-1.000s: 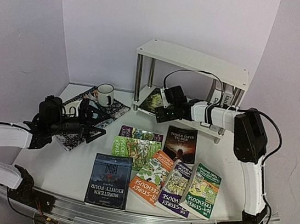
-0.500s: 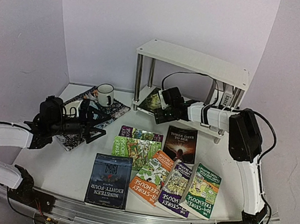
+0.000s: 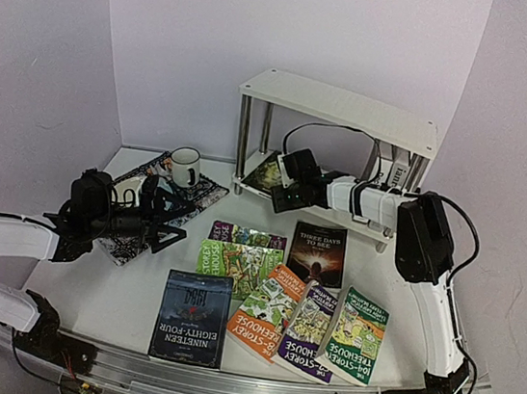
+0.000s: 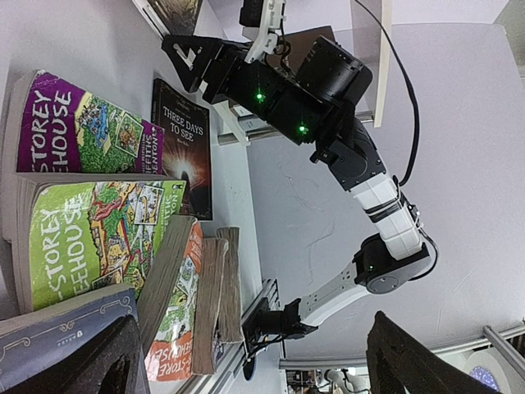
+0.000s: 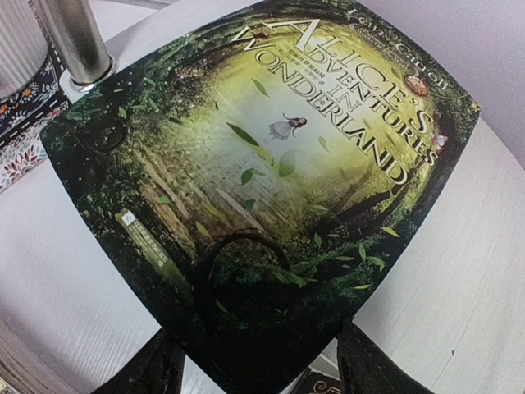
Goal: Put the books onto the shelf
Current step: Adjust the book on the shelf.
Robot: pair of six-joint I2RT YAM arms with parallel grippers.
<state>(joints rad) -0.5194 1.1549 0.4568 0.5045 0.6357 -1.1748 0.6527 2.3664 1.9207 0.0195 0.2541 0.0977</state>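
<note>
Books lay face up across the white table (image 3: 116,284) in front of both arms: a dark Nineteen Eighty-Four (image 3: 191,319) nearest the left arm, a green Treehouse paperback (image 3: 235,263) overlapping a purple Treehouse paperback (image 3: 239,235), a black Three Days to See (image 3: 316,253) to the right of them, and a row of three more, orange paperback (image 3: 268,311), second purple paperback (image 3: 309,331) and second green paperback (image 3: 354,335), touching side by side toward the right. The right gripper (image 3: 279,187) reached in under the top board of the shelf (image 3: 343,110). Its wrist view showed the Alice's Adventures in Wonderland book (image 5: 254,180) lying cover up on the lower board (image 5: 443,271), close to a metal leg (image 5: 78,41). The claw's two fingers stood apart, one on each side of that book's near corner; whether they pressed on it could not be told. The left gripper (image 3: 180,222) hovered low over the left of the table, at the edge of the patterned placemat (image 3: 208,193), its jaws spread wide with nothing between them. A white mug (image 3: 186,165) stood on the placemat's far end.
</note>
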